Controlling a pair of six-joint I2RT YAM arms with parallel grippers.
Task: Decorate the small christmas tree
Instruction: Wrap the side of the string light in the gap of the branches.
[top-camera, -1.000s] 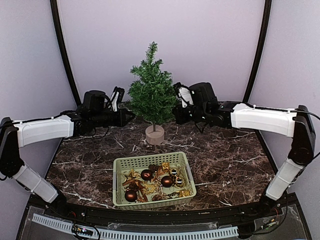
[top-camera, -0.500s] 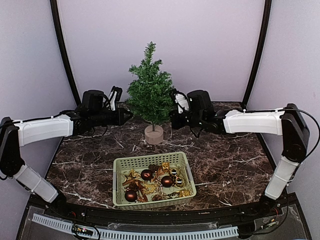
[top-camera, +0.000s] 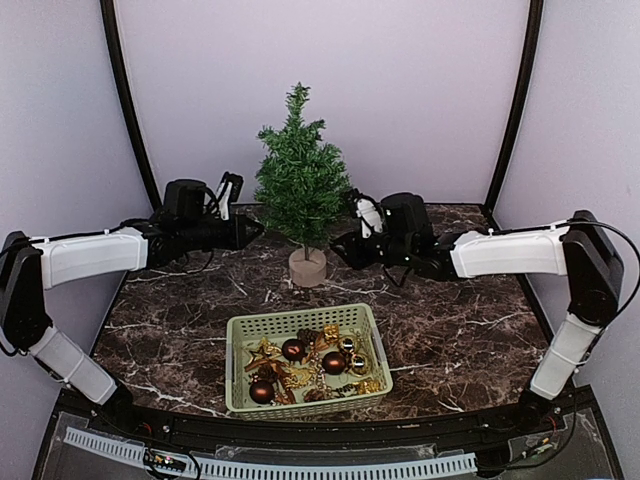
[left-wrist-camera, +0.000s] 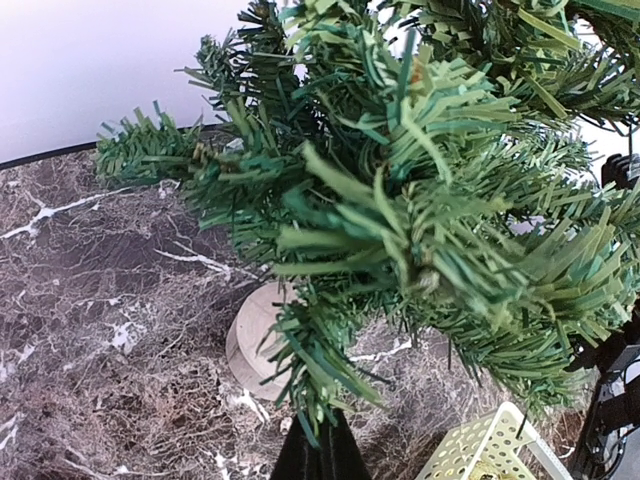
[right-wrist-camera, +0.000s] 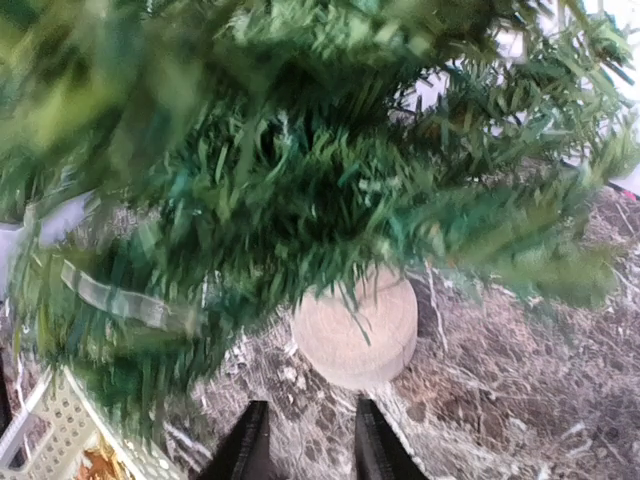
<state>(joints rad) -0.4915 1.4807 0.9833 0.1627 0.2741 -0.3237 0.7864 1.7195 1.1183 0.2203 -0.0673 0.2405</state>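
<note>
The small christmas tree (top-camera: 301, 180) stands upright at the back middle of the marble table on its round wooden stump base (top-camera: 308, 267). My left gripper (top-camera: 252, 231) is at the tree's left side. In the left wrist view its fingers (left-wrist-camera: 322, 448) are pressed together on the tip of a low branch (left-wrist-camera: 310, 360). My right gripper (top-camera: 340, 246) is low at the tree's right, beside the base. In the right wrist view it (right-wrist-camera: 308, 445) is open and empty, pointing at the stump base (right-wrist-camera: 357, 330) under blurred branches.
A pale green basket (top-camera: 240, 335) sits in front of the tree, holding brown balls (top-camera: 293, 349), gold stars and bells. Its corner shows in the left wrist view (left-wrist-camera: 480, 450) and in the right wrist view (right-wrist-camera: 55, 425). Curved black frame posts flank the back wall.
My right gripper has dropped from the tree's mid-height branches to near the base. The tree top has shifted slightly left. The left arm has barely moved.
</note>
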